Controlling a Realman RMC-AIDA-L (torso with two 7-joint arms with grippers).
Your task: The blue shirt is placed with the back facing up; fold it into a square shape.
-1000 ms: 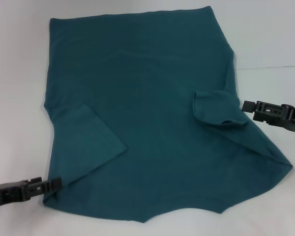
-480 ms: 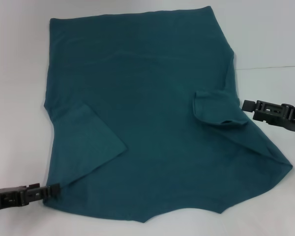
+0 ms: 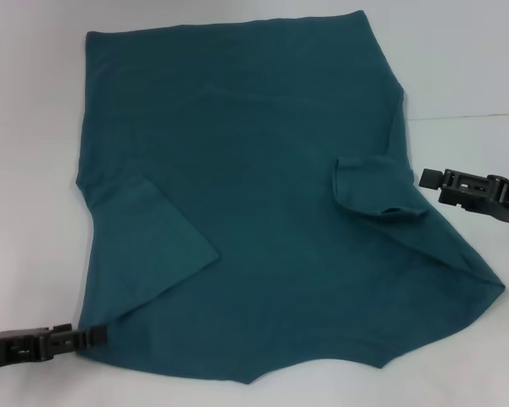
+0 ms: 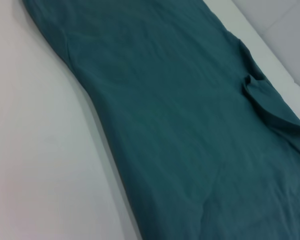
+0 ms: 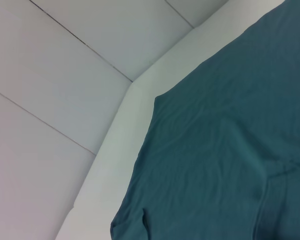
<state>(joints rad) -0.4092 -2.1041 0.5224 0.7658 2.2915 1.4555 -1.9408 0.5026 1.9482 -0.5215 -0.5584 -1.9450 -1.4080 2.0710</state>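
Note:
The blue shirt (image 3: 263, 195) lies spread on the white table (image 3: 458, 59), plain side up, with no lettering showing. Both short sleeves are folded inward onto the body, one at the left (image 3: 153, 246) and one at the right (image 3: 373, 191). My left gripper (image 3: 97, 333) lies low at the shirt's near left corner, its tip right at the cloth edge. At the shirt's right edge my right gripper (image 3: 426, 179) points at the folded right sleeve, just off the cloth. The wrist views show only the shirt (image 4: 190, 125) (image 5: 230, 150), not the grippers.
White tabletop surrounds the shirt, with a thin seam line (image 3: 467, 114) on the right. In the right wrist view the table's edge (image 5: 115, 150) shows, with a pale tiled floor (image 5: 55, 65) beyond it.
My left gripper has slid down and back toward the near left corner of the shirt. The right gripper has barely moved. The shirt itself has not moved.

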